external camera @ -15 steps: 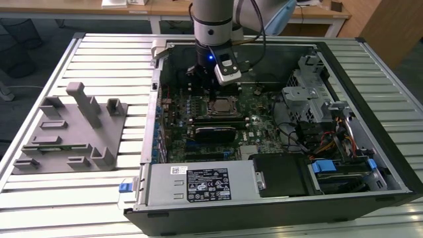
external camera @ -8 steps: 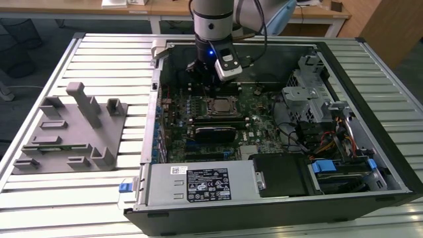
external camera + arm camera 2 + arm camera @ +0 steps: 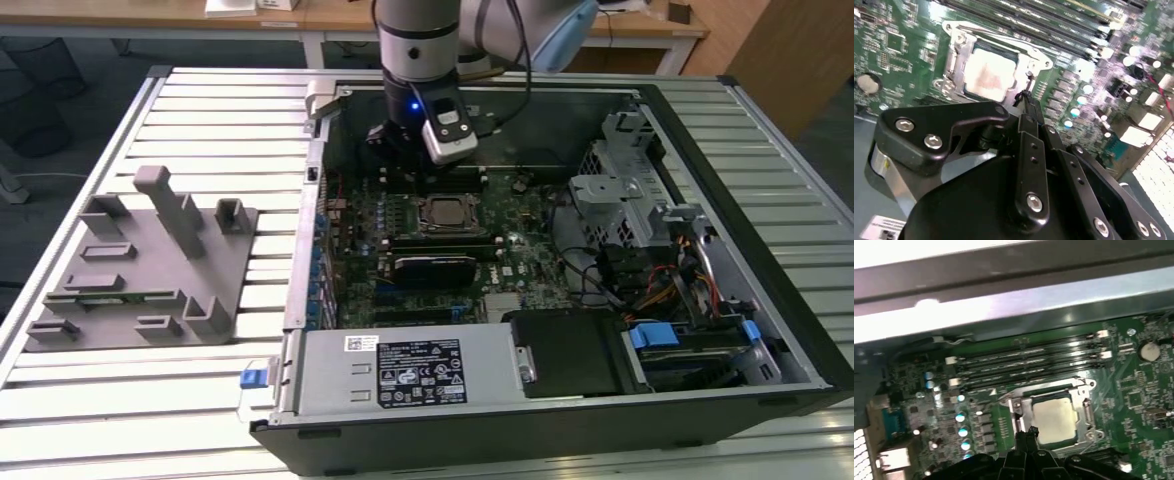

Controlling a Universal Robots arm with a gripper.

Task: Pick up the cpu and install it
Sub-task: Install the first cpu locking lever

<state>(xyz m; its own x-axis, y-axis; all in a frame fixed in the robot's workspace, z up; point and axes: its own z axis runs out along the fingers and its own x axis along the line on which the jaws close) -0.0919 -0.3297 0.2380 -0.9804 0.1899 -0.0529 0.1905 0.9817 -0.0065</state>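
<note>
- You have the cpu (image 3: 447, 212) lying flat inside the metal-framed socket (image 3: 956, 55) of the green motherboard (image 3: 531, 205); its pale top faces up in both wrist views (image 3: 989, 75) (image 3: 1055, 416).
- Whether the socket's frame is latched down over the chip is hard to make out from any view.
- Your gripper (image 3: 1025, 100) hangs just beside the socket's edge, close above the board. In the first wrist view its tip (image 3: 1027, 432) sits at the frame's rim next to the chip.
- The fingers (image 3: 1031, 145) look pressed together to a narrow point, with nothing between them.
- In the exterior view the gripper (image 3: 398, 150) is dark against the dark computer case (image 3: 441, 430), and the arm-mounted camera covers part of it, so its tip is lost there.
- The gripper's body blocks the near part of the board in the second wrist view.
- The grey holder block (image 3: 147, 280) stands on the slatted surface (image 3: 200, 120), at the exterior view's left and well apart from the case.
</note>
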